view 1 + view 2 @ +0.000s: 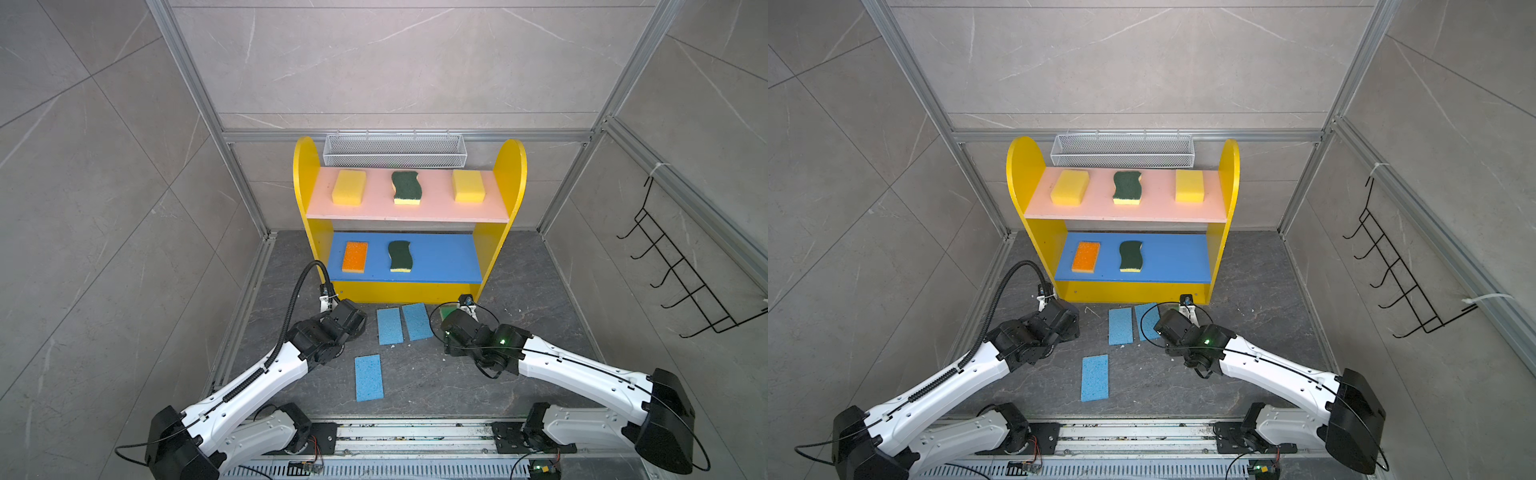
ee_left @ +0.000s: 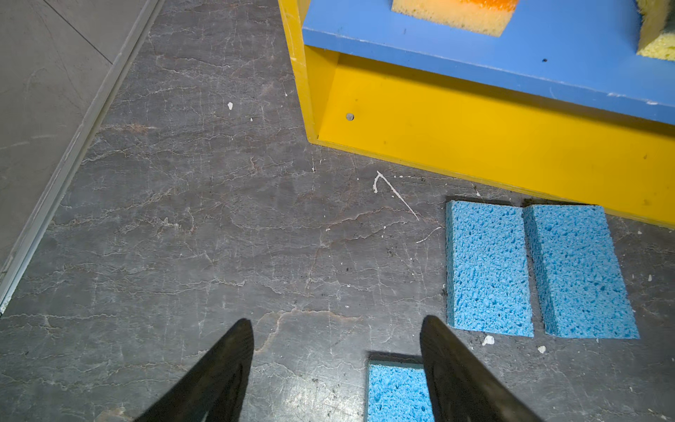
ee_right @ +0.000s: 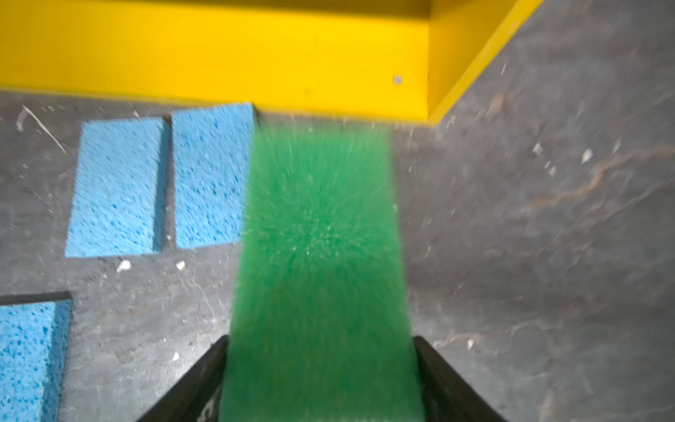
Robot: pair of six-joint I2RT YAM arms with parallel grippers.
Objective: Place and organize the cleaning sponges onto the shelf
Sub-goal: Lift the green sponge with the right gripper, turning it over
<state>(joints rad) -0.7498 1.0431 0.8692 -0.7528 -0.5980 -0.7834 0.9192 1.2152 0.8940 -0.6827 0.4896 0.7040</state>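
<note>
The yellow shelf (image 1: 305,174) holds two yellow sponges (image 1: 349,187) (image 1: 468,185) and a dark-green scourer (image 1: 406,187) on its pink board. An orange-topped sponge (image 1: 355,257) and a second scourer (image 1: 400,256) lie on the blue board. Three light-blue sponges lie on the floor: two side by side (image 1: 390,326) (image 1: 417,321) and one nearer (image 1: 369,377). My right gripper (image 3: 321,339) is shut on the bright-green-topped sponge (image 3: 321,226), blurred, just in front of the shelf base. My left gripper (image 2: 338,321) hangs open over the floor, the near blue sponge (image 2: 396,392) by one finger.
A white mesh basket (image 1: 394,150) hangs behind the shelf. A black hook rack (image 1: 681,266) is on the right wall. Aluminium frame posts and tiled walls close in both sides. The arms' base rail (image 1: 415,436) runs along the front edge.
</note>
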